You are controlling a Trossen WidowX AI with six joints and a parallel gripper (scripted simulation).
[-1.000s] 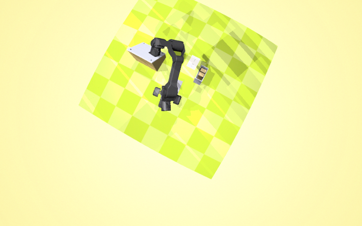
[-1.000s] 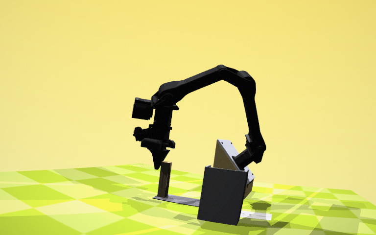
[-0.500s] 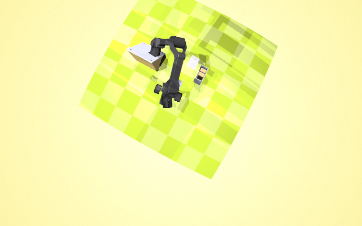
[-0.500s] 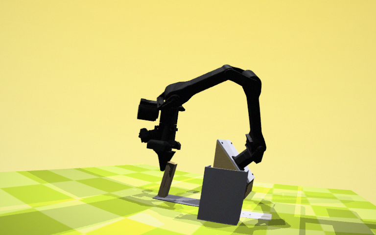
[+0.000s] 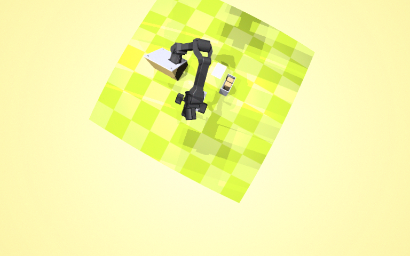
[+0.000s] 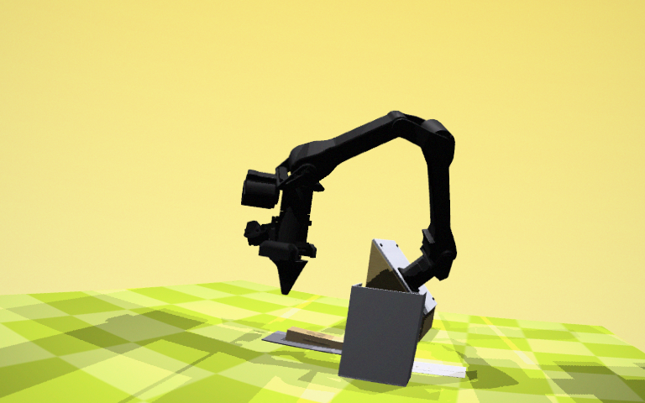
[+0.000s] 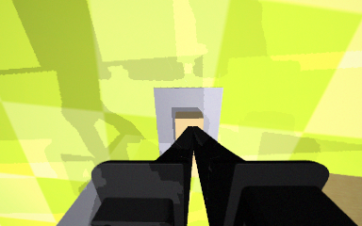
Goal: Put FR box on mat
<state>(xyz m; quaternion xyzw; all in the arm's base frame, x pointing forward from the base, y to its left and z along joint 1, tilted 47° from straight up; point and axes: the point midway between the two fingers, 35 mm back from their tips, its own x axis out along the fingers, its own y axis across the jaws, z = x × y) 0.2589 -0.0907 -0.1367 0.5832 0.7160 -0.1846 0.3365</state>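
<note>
Jaws of the gripper point(image 6: 285, 293) point(image 7: 192, 127) are closed all the way, fingertips together, with nothing between them. In the exterior view they hang above the floor, apart from the tan box point(image 6: 311, 333) point(image 7: 189, 121), which lies flat on the grey mat point(image 6: 274, 338) point(image 7: 165, 100). The wrist view looks down past the closed fingers, which cover the middle of that box and much of the mat's lower part. From the top, the dark arm point(image 5: 202, 73) point(image 6: 364, 136) covers the box and most of the mat, and the fingertips are out of sight too. The bin point(image 5: 223, 92) point(image 6: 383, 332) stands in front of one end of the mat in the exterior view, cutting off part of the box as well; its tall wall hides whatever is inside. Seen from above, two tan boxes point(image 5: 230, 79) point(image 5: 227, 85) stand in the bin. A white card point(image 5: 218, 70) point(image 6: 437, 369) lies near it, with faint marks too small to read in the exterior view. Thin dark marks run along the side of the box on the mat, also unreadable. No reach code can be made out, so whether this box is FR cannot be told.
</note>
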